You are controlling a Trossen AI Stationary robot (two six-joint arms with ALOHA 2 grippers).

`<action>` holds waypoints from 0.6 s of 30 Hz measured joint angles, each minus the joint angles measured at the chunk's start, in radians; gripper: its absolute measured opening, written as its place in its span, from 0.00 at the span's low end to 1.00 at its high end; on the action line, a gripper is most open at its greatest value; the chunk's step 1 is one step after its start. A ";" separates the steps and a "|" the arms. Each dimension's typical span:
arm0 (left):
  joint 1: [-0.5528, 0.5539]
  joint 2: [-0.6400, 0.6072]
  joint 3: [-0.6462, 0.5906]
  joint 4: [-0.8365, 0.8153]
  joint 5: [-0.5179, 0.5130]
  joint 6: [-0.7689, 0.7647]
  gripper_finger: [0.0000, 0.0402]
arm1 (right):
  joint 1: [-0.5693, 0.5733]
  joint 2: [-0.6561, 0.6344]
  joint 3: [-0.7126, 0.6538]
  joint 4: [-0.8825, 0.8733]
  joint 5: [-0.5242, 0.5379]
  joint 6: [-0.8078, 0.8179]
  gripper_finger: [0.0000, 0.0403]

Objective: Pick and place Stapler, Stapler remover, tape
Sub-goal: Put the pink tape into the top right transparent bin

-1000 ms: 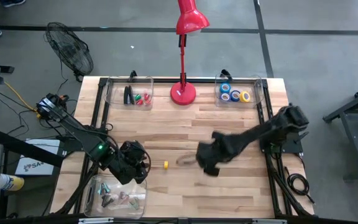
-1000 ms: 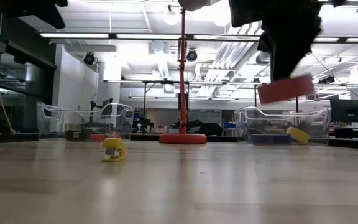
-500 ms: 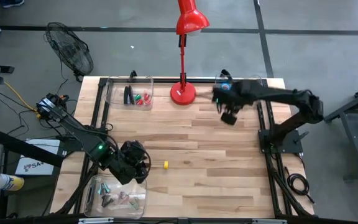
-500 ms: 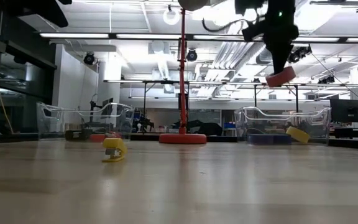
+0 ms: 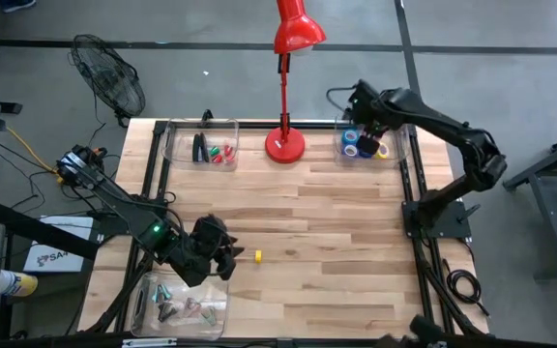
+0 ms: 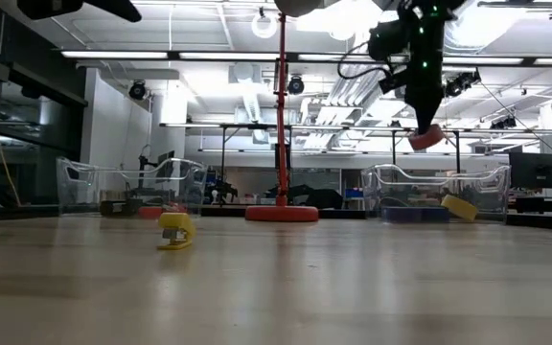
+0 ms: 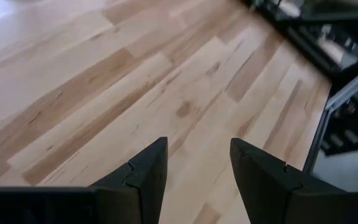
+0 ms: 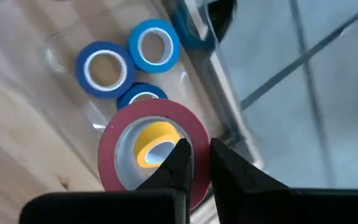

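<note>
My right gripper [image 5: 368,136] hangs over the far-right clear bin [image 5: 399,130] and is shut on a pink-red tape roll [image 8: 114,165], which shows in the low view as a tilted pink-red tape roll [image 6: 425,137] high above the bin. Blue rolls [image 8: 106,68] and a yellow roll [image 8: 154,138] lie on the bin's floor. The black stapler [image 5: 199,147] lies in the far-left bin. A small yellow piece [image 5: 257,255] sits on the table. My left gripper [image 7: 197,168] is open near the table's near-left, just left of the yellow piece. My right gripper pinches the roll's wall [image 8: 199,138] on the ring's side, one finger [image 8: 178,163] inside the open centre and the other [image 8: 229,171] outside. The fingers point down from above. The roll is lifted clear and hangs tilted below them, over the bin.
A red lamp stands with its round base [image 5: 284,146] at the far middle, between the two far bins. A third clear bin [image 5: 143,300] with several small items sits at the near-left edge. Bare wood spans the table's middle [image 5: 337,232].
My right gripper has carried the pink-red roll from above the table's middle toward the far right, ending over the tape bin. The roll has stayed in its fingers, lifted clear throughout.
</note>
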 joint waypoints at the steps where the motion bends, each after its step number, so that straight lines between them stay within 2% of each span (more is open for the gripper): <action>1: 0.000 0.000 0.000 0.007 -0.011 -0.008 0.43 | -0.024 0.000 -0.014 0.020 -0.019 0.018 0.06; 10: 0.000 0.000 0.000 0.035 -0.074 -0.050 0.43 | -0.200 0.000 -0.227 0.215 -0.118 0.126 0.06; 18: 0.000 0.000 0.000 0.036 -0.095 -0.076 0.43 | -0.225 0.001 -0.365 0.348 -0.202 0.047 0.06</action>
